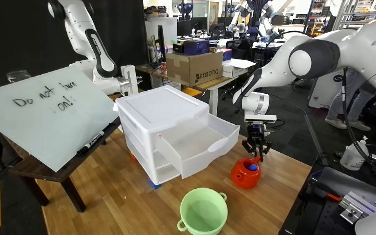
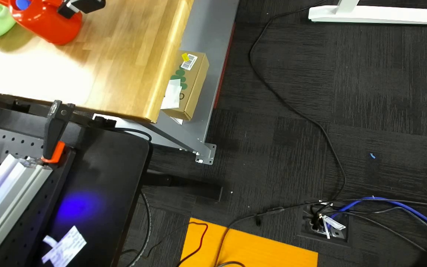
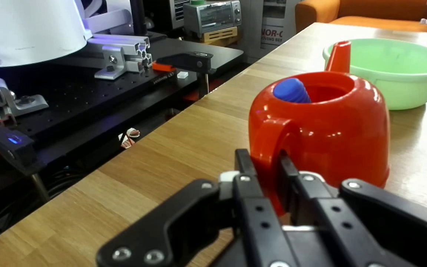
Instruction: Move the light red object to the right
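The red toy watering can (image 3: 332,137) stands right of centre in the wrist view and, in an exterior view, low and right of centre, apparently resting upright on the wooden tabletop (image 1: 276,186). Its loop handle (image 3: 267,144) faces the gripper (image 3: 265,160); its spout (image 3: 340,55) points away, toward the side where the light green bowl (image 3: 402,91) sits at upper right. This orientation presumably governs the grip — the handle is slim enough to pinch, whereas the round body is likely too broad for a secure hold. A blue ribbed piece (image 3: 291,90) leans in the can's mouth; it may shift if the can tips.

Gripper condition: the jaws are nearly together, separated only by the handle, with fingers (image 3: 250,191) on both sides of it. The handle is clamped — a hold probably intended for the move right.
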